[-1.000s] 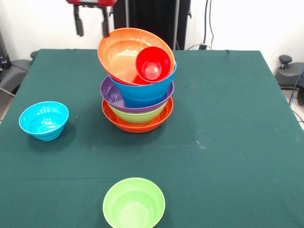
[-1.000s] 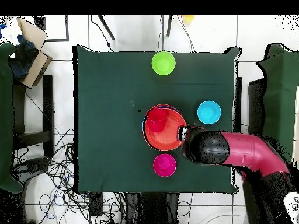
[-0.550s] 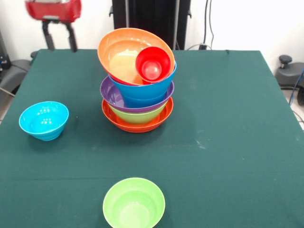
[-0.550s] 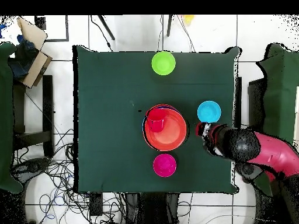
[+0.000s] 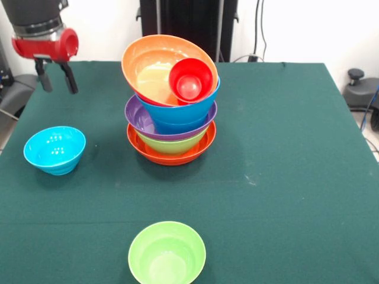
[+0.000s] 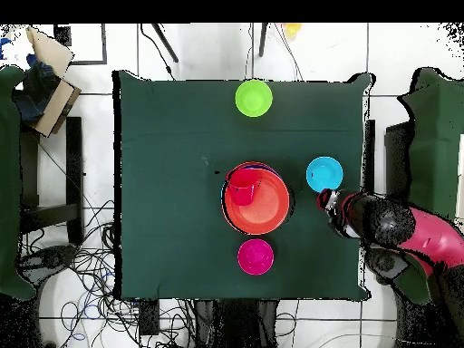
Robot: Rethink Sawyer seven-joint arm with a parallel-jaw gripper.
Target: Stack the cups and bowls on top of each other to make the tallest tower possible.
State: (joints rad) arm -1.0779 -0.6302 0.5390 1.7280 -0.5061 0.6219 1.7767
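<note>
The tower stands mid-table: a wide orange bowl at the base, then a green, a purple and a blue bowl, topped by a tilted orange bowl with the red cup lying inside it. From overhead the tower shows the cup at its left rim. A light blue bowl sits alone, with my gripper open and empty above and behind it. A green bowl and a magenta bowl stand apart.
The green tablecloth covers the table. A cardboard box and cables lie on the floor beside the table.
My gripper has moved away from the tower's top toward the light blue bowl and come lower. The bowls and cup have not moved.
</note>
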